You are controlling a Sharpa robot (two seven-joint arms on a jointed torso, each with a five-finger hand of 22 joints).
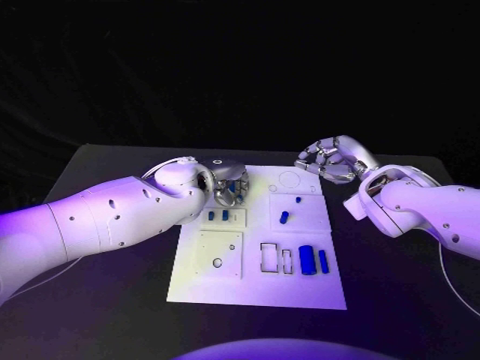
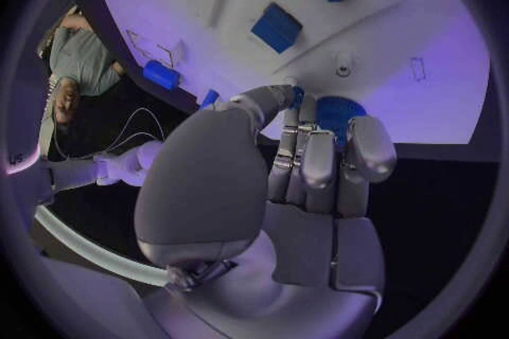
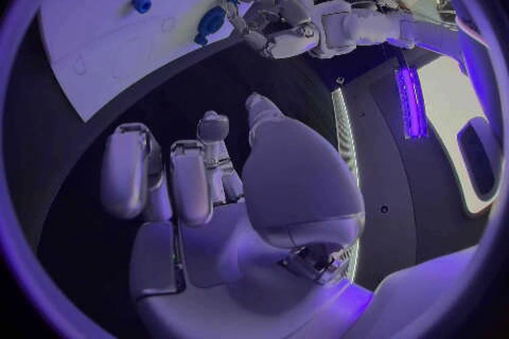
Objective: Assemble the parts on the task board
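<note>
From above, the left hand [image 1: 227,184] sits over the far left corner of the white board [image 1: 202,281], fingers curled down around a small blue piece [image 1: 241,182] there. The right hand [image 1: 332,159] hangs off the board's far right corner, fingers curled in on nothing. More blue pieces lie toward the near right of the board, the largest a long block [image 1: 306,259] whose long axis runs from the robot's side to the far side. So the left hand is the nearer one for whatever happens at that corner.

From the left wrist, the fingers [image 2: 318,165] close on a round blue part [image 2: 338,112] right at their tips, against the board; it looks pinched, though I can't be sure it's lifted.

From the right wrist, that hand's fingers [image 3: 191,182] are folded inward, empty, with the board well away beyond them.
</note>
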